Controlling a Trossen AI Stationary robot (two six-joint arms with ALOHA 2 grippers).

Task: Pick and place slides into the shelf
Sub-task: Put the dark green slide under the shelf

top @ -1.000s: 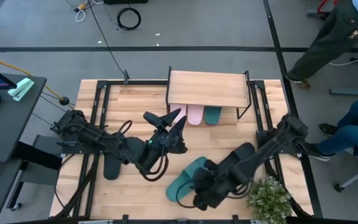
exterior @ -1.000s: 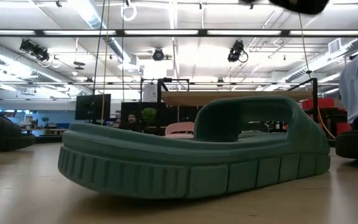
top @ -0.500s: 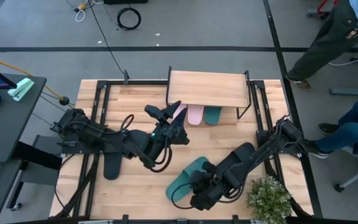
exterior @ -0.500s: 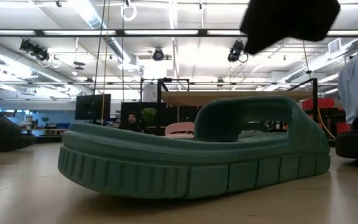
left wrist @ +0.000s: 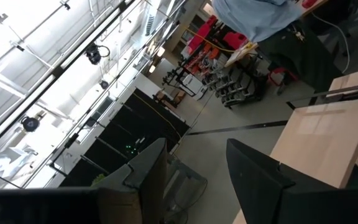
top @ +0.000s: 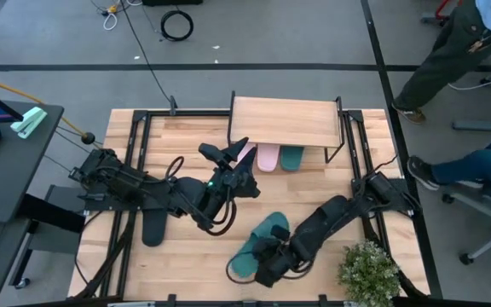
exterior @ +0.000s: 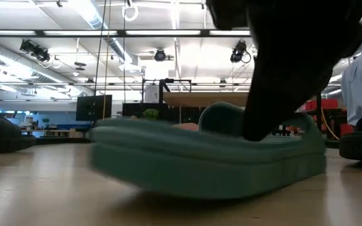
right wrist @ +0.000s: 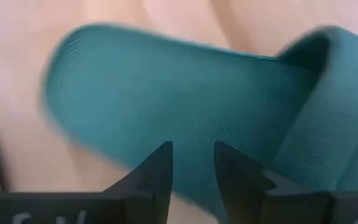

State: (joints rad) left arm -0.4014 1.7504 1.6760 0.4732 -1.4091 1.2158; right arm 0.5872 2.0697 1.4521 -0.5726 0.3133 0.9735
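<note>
Right gripper (top: 267, 264) partly hides blurred teal slide (top: 258, 246).

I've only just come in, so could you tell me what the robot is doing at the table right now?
It is putting slides under the shelf. The right gripper is down over the teal slide near the table's front edge, fingers apart just above its sole, not gripping it. The left gripper hovers open and empty by the shelf's left end. Two pink slides and another teal one already sit under the shelf; a black slide waits at the left.
</note>
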